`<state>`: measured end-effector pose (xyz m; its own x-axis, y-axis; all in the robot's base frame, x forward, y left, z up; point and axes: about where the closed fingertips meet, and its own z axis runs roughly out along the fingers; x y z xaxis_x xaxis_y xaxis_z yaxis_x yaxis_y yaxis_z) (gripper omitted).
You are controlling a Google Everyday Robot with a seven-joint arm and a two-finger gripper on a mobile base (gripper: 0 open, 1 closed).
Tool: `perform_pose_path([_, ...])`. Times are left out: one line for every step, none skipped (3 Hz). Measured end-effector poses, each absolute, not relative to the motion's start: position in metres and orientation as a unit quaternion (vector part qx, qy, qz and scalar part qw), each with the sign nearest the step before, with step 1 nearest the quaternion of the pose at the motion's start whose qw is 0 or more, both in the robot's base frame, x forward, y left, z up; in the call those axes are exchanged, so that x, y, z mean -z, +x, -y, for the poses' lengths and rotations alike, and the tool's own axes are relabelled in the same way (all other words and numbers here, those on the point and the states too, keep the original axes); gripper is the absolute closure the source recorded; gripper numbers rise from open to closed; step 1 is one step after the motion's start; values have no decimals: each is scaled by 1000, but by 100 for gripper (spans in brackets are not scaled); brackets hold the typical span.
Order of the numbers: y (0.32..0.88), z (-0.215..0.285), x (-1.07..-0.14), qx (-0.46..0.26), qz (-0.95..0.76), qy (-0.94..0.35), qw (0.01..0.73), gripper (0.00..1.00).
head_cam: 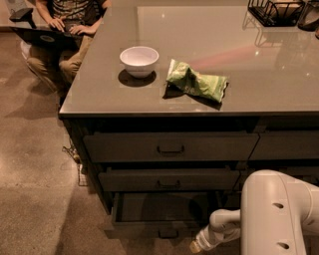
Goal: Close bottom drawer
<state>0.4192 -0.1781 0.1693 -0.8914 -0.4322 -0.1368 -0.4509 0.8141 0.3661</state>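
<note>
The bottom drawer (149, 230) of the left stack stands pulled out. Its dark box interior (154, 206) shows, and its small dark handle (168, 233) sits at the centre of the flat front. Two similar drawer fronts above it are pushed in. My gripper (195, 247) is at the bottom edge of the camera view, low near the floor. It is just right of the open drawer's front and at about the handle's height. The white forearm (222, 230) leads back to the big white arm housing (279, 214) at the bottom right.
On the grey countertop (99, 94) are a white bowl (139, 60) and a green snack bag (197, 81). A black wire basket (274, 11) stands at the back right. A seated person with a laptop (60, 27) is at the far left. Narrower drawers (286, 145) are at the right.
</note>
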Motion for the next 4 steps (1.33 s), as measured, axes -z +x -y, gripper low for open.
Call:
perform_pose_path([419, 178, -169, -198, -952, -232, 24, 100])
perform_pose_path([437, 201, -162, -177, -960, -209, 54, 100])
perform_pose_path([469, 229, -162, -159, -963, -193, 99, 100])
perform_pose_path([487, 237, -160, -156, -962, -192, 118, 100])
